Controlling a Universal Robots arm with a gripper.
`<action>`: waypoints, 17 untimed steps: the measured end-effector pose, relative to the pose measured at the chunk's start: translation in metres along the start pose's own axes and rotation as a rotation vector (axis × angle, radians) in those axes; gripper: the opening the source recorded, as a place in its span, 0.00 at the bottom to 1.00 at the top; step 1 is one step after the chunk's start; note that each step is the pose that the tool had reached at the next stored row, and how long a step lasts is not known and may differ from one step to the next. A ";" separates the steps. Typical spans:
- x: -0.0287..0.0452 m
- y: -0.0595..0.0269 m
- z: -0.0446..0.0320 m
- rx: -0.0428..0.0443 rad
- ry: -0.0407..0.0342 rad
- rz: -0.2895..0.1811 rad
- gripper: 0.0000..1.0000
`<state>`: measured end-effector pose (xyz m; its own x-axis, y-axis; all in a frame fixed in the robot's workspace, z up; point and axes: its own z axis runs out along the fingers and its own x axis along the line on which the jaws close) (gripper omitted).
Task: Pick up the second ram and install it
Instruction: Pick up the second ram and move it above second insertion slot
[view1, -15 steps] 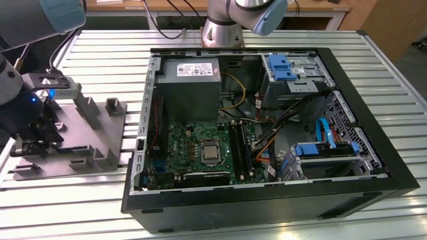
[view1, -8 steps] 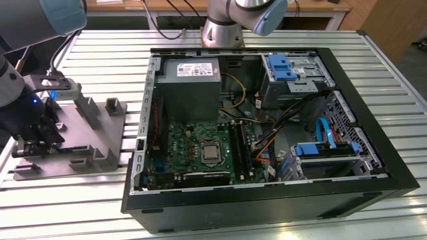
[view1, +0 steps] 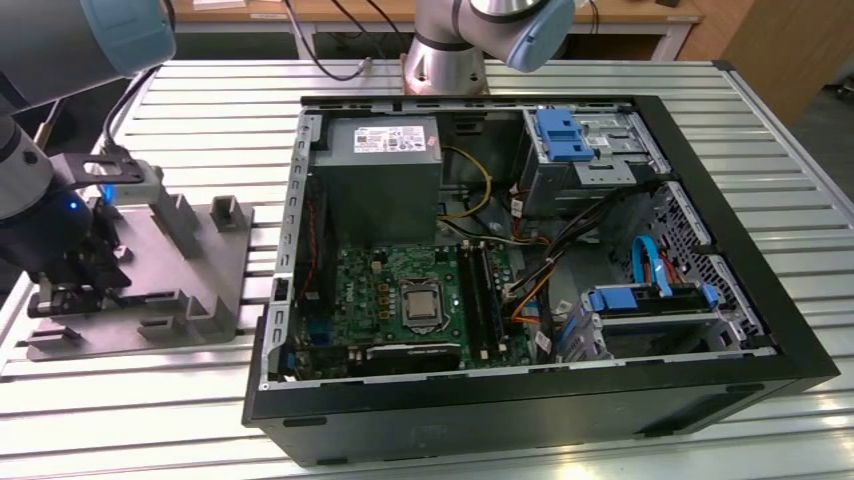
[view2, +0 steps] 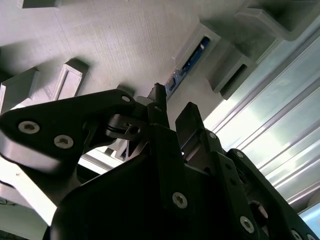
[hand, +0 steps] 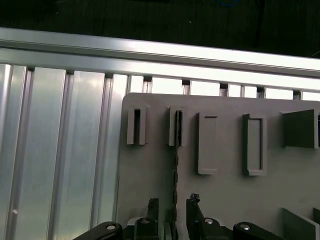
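The second ram (hand: 176, 165) is a thin dark stick standing on edge in a slot of the grey moulded tray (hand: 145, 170). In the first wrist view my gripper (hand: 172, 202) is open, with one fingertip on each side of the stick and a small gap to each. The second wrist view shows the two black fingertips (view2: 159, 97) just short of the ram (view2: 189, 62), whose blue label lies in the tray's slot (view2: 100, 40). In the exterior view the gripper (view1: 67, 290) hangs low over the tray (view1: 200, 290) at the exterior view's left.
An open computer case (view1: 534, 260) lies to the right of the tray on the slatted metal table (view1: 747, 80). Inside are the green motherboard (view1: 400, 300), dark memory slots (view1: 483, 295), a power supply (view1: 380, 170) and blue drive brackets (view1: 561, 125). A second arm's base (view1: 447, 55) stands behind the case.
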<state>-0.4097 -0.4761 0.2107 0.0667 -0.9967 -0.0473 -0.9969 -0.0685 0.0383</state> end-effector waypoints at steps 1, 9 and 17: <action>0.0000 0.0000 0.0005 -0.0001 -0.0003 0.000 0.35; 0.0003 0.0001 0.0060 0.0001 -0.0011 -0.001 0.35; 0.0004 0.0020 0.0121 -0.0002 -0.0011 -0.007 0.35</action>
<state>-0.4122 -0.4761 0.1987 0.0735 -0.9961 -0.0487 -0.9964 -0.0754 0.0382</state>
